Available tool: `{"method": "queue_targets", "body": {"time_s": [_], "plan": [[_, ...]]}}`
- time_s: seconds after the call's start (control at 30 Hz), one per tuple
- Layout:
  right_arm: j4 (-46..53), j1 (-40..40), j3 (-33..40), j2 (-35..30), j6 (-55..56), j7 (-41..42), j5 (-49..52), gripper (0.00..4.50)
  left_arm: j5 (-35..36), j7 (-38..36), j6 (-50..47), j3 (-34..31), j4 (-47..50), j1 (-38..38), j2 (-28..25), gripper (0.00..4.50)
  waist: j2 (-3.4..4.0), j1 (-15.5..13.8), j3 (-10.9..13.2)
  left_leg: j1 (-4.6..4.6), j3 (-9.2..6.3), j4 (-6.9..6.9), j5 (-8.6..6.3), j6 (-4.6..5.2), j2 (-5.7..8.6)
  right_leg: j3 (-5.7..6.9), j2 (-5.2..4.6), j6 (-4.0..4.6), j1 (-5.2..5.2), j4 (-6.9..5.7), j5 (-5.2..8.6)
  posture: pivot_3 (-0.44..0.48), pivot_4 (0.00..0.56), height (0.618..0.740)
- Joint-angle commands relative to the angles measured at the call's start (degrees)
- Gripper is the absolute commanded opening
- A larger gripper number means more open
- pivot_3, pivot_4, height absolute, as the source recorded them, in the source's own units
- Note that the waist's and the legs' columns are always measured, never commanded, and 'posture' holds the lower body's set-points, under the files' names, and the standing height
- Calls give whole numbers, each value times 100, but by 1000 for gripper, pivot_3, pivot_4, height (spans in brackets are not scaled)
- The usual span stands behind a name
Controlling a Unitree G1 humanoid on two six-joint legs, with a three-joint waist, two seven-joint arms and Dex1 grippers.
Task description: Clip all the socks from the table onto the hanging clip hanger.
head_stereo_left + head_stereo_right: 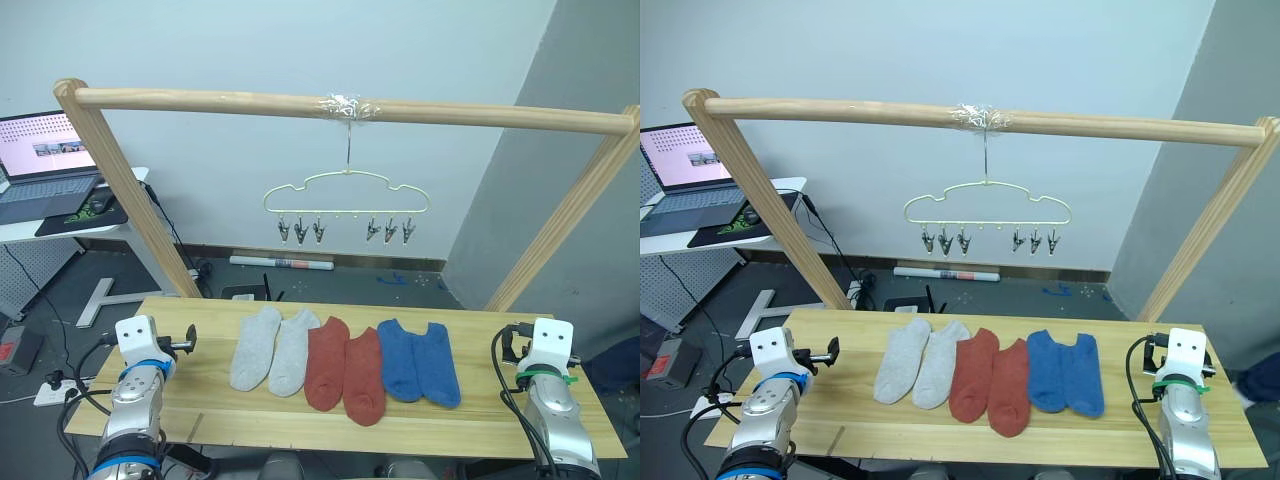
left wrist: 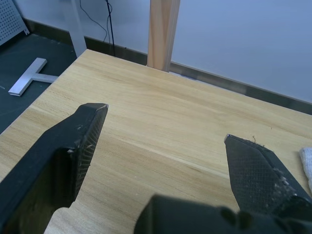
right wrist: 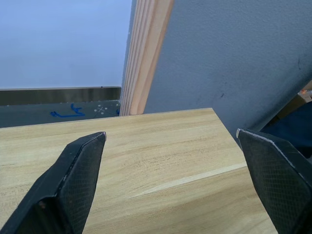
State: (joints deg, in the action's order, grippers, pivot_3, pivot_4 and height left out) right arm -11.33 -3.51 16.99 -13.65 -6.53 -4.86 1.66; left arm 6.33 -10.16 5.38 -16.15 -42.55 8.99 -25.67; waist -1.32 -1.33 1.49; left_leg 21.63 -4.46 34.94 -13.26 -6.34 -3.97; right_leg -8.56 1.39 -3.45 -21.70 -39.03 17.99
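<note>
Left wrist view has the left claw point(image 2: 165, 146) spread wide over bare worktop point(image 1: 470, 425); the right claw point(image 3: 183, 180) gapes likewise at the far right corner. Between them, six socks lie flat in pairs: grey socks point(image 1: 272, 349), rust-red socks point(image 1: 345, 372), blue socks point(image 1: 419, 364). Above hangs the pale-yellow clip hanger point(image 1: 345, 196), clips bare.

A lab or office: laptop point(image 1: 45, 165) on white desk point(image 1: 60, 232), floor cables.
</note>
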Motion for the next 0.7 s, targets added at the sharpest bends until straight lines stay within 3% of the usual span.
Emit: {"method": "queue_targets", "body": {"time_s": [0.03,0.37,0.43,0.53,0.7], "plan": [[266,30,133,-43,78,-12,70,4500,-29,83,21,-71,201,49,-116,4459,0,0,0,0,0,0,0,0,0,0,0,0,0,0,0,140,0,740],[342,4,99,-25,49,13,73,4500,81,-15,42,-115,553,-102,-139,4459,0,0,0,0,0,0,0,0,0,-1,0,1,0,0,0,150,0,740],[355,68,-3,-76,14,122,37,4500,452,-199,-91,-305,1034,-265,-49,4459,0,1,0,1,0,0,0,0,0,-1,0,1,-1,0,0,143,4,740],[461,239,-207,-224,-9,528,51,4500,1220,-685,-619,-482,2755,-1008,103,4459,4,30,19,3,3,0,0,0,-1,-5,-1,1,-2,1,0,142,36,740],[777,393,-432,-360,-111,1139,228,4500,1543,-1003,-1266,-283,4689,-1608,12,4459,23,32,138,-10,13,1,0,0,-4,-12,-2,31,6,-2,18,157,73,740]]}}
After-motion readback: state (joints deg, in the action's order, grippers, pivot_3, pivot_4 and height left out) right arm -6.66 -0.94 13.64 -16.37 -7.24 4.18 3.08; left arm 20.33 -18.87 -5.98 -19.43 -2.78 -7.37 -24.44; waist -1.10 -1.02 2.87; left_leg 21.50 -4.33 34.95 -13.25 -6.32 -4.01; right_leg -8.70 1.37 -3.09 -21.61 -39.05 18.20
